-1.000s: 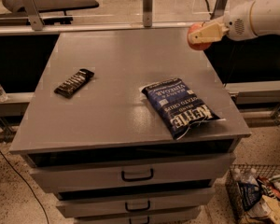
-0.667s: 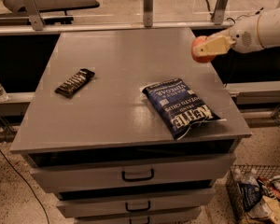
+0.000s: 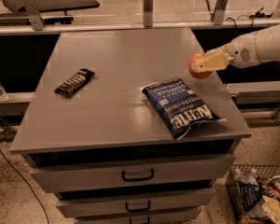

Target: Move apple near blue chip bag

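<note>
The blue chip bag (image 3: 181,106) lies flat on the right front part of the grey cabinet top (image 3: 121,78), white lettering up. The orange-red apple (image 3: 197,66) is held in my gripper (image 3: 203,65), which comes in from the right on a white arm (image 3: 261,48). The gripper is shut on the apple, just above the cabinet top near its right edge, a short way behind and to the right of the bag. A tan finger (image 3: 213,61) covers part of the apple.
A black-brown candy bar wrapper (image 3: 74,82) lies on the left part of the top. Drawers (image 3: 137,175) face forward below. A wire basket of trash (image 3: 259,192) stands on the floor at the lower right. A rail with posts (image 3: 148,6) runs behind the cabinet.
My gripper has carried the apple down and toward the front, from high over the back right corner to just above the top beside the chip bag.
</note>
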Controlling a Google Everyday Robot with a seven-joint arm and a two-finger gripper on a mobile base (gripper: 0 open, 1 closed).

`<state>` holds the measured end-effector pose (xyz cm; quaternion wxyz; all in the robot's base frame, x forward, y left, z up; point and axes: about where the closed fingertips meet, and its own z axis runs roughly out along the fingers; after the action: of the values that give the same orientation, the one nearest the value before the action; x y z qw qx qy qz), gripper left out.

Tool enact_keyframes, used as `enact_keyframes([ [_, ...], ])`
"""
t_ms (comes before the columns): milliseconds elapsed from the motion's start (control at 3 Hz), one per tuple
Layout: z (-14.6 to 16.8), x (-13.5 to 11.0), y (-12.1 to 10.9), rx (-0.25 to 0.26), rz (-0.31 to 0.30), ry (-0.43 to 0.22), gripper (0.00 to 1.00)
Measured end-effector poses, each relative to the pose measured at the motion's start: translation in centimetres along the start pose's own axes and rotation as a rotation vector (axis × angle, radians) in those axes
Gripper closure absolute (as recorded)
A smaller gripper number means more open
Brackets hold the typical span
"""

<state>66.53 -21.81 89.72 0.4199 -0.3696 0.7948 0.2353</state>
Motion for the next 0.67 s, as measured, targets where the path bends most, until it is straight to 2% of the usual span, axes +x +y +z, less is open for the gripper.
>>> enact_keyframes([
  [333, 0.4, 1.7, 1.5, -0.081, -0.013, 0.011, 0.98],
  [667, 0.7, 2.7, 2.8, -0.151, -0.023, 0.013, 0.76],
])
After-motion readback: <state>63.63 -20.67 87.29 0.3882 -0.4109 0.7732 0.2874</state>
